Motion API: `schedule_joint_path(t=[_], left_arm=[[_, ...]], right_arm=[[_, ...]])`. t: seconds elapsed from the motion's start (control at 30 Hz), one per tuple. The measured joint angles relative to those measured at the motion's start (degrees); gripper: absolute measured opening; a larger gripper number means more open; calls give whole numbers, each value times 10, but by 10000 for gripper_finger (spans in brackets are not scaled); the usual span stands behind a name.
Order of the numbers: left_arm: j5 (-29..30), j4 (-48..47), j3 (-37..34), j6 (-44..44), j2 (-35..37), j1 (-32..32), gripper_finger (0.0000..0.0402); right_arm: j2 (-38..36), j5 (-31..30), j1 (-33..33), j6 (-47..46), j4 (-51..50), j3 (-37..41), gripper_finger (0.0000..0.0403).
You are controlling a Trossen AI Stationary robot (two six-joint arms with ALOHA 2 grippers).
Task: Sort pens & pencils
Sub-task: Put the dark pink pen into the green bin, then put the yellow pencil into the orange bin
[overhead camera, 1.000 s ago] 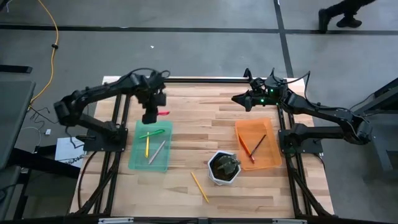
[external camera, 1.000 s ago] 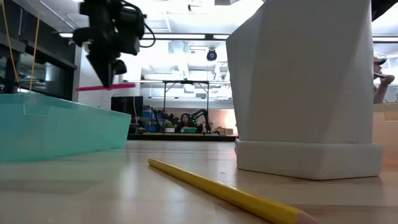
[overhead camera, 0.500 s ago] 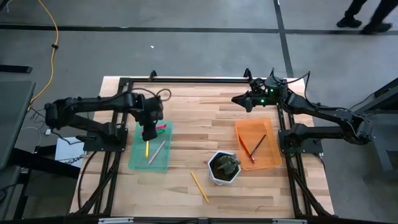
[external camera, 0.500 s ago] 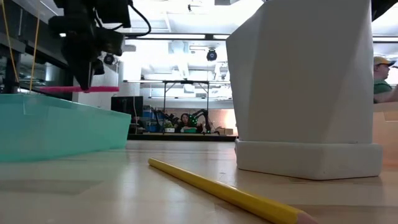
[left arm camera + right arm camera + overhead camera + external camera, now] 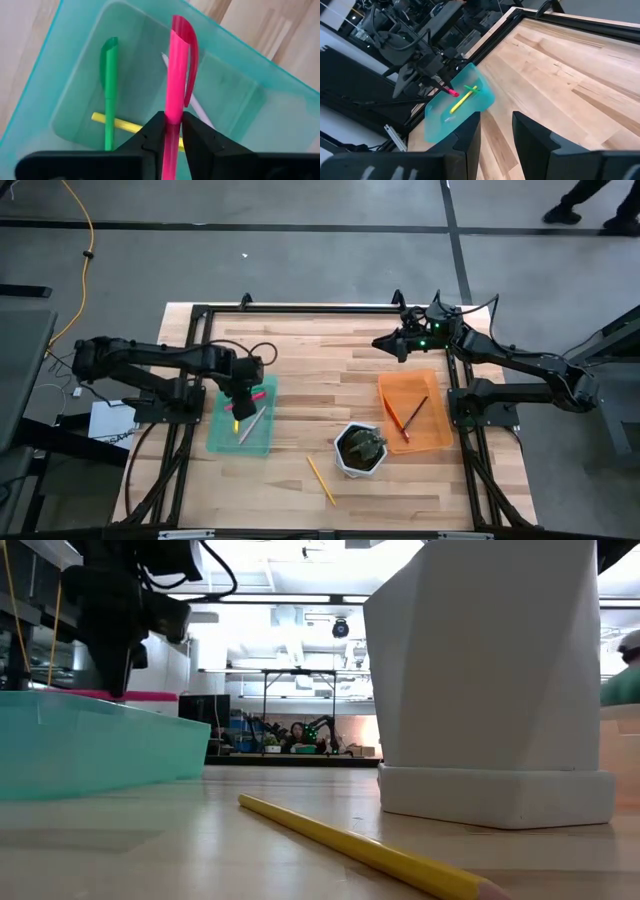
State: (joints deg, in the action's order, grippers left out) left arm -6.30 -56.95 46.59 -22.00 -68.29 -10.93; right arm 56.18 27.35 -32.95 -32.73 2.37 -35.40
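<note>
the pink pen [image 5: 177, 75] is a light, stiff plastic stick with a smooth barrel and a clip at its far end, so it looks likely to swivel or slip unless pinched squarely across the barrel. the left claw [image 5: 170, 131] is clamped on it near the middle, holding it low over the teal tray [image 5: 222, 437], where a green pen [image 5: 109, 90], a yellow pen [image 5: 117, 124] and a pale grey pen [image 5: 252, 423] lie. the 1 yellow pencil [image 5: 321, 480] on the worktop [image 5: 320, 380], beside the white pot [image 5: 360, 450], is thinner and best taken mid-length. 2 pencils lie in the orange tray [image 5: 436, 420]. the right claw [image 5: 495, 125] hangs with its fingers apart at the far edge.
</note>
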Motion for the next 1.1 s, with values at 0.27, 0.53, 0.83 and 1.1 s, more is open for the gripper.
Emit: schedule_joint_path(t=[0.27, 0.53, 0.83, 1.1], left_arm=[[30, -5, 0, -27, 0, 25, 131], [81, 29, 0, -9, 34, 25, 166], [121, 149, 0, 11, 131, 23, 142], [58, 324, 1, 92, 169, 23, 118]], right_arm=[[0, 8, 0, -4, 0, 0, 103], [-23, 22, 0, -15, 21, 0, 103], [-104, 31, 0, -76, 153, -1, 103], [-185, -30, 58, -118, 188, -1, 103]])
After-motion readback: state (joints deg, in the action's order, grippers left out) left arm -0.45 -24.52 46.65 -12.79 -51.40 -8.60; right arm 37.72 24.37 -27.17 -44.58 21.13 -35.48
